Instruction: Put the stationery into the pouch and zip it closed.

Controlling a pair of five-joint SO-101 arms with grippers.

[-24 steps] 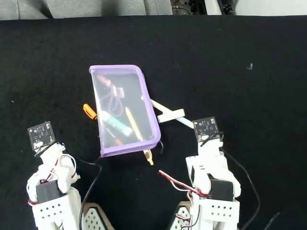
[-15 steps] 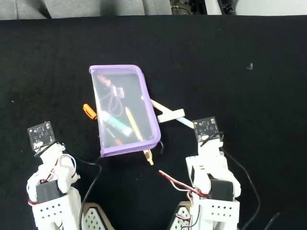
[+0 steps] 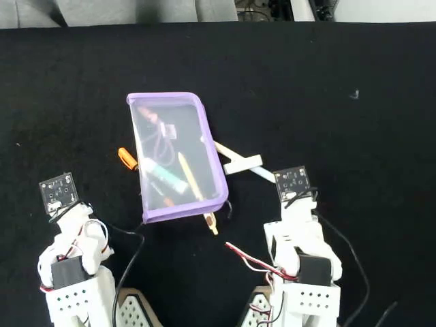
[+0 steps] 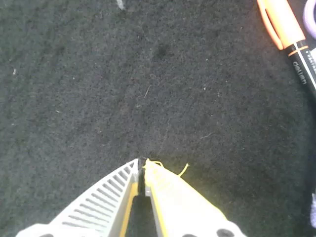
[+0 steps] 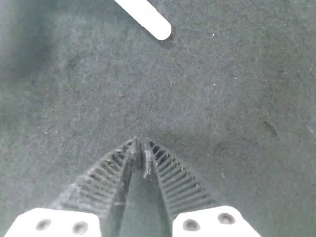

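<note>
- The left claw (image 4: 142, 162) is pinched closed over the black worktop (image 3: 340, 102), with an orange pen (image 4: 282, 22) close by.
- The right claw (image 5: 141, 147) is closed on itself too.
- The purple-edged pouch (image 3: 176, 155) lies flat ahead of both arms, pens showing inside.
- A white stick (image 3: 240, 164) lies just beside the pouch.
- Grey shapes (image 3: 136, 10) sit past the far edge.

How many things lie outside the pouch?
4: an orange marker left of the pouch, a cream stick and pale pen right of it, a pencil at its near edge. Others may hide underneath.
</note>
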